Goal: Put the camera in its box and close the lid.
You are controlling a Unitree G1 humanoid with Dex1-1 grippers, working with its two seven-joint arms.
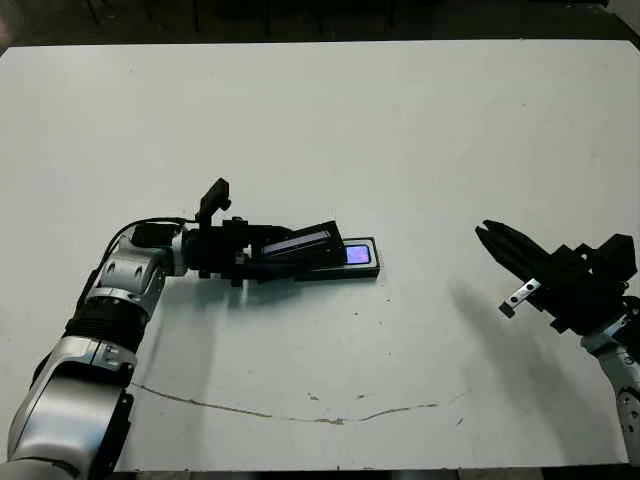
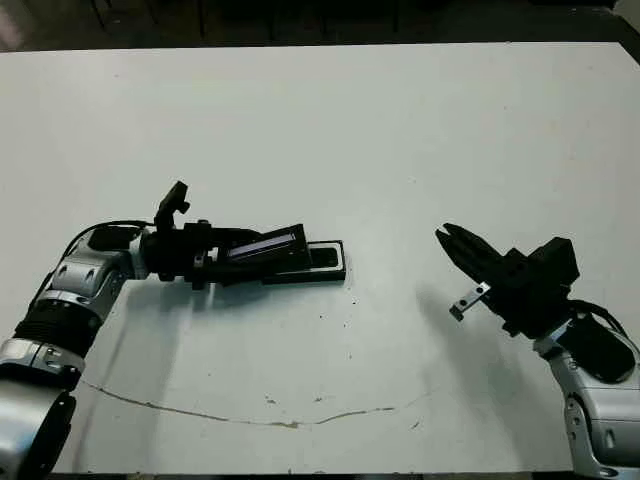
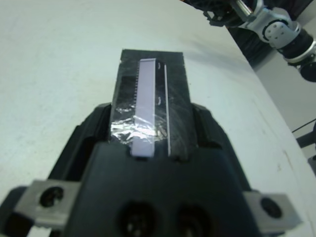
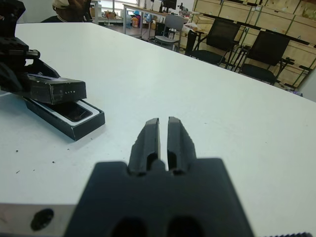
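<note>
While left claw point(image 1: 262, 256) clamps tilted lid point(image 1: 300, 244) | box point(image 1: 362, 268) lengthwise left-right | right claw point(image 1: 492, 236) together

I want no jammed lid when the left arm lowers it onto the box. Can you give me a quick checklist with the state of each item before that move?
1. Camera lies in the box: ok, its dark face shows inside the white lining.
2. Left claw grips the lid: ok, the lid sits between its fingers.
3. Lid over the box: ok, it hangs tilted above one end; the far end is uncovered.
4. Lid edges line up with the box walls: cannot tell.
5. Right claw out of the way: ok, shut, empty and well off to the side.
6. Table around the box free of clutter: ok.
</note>
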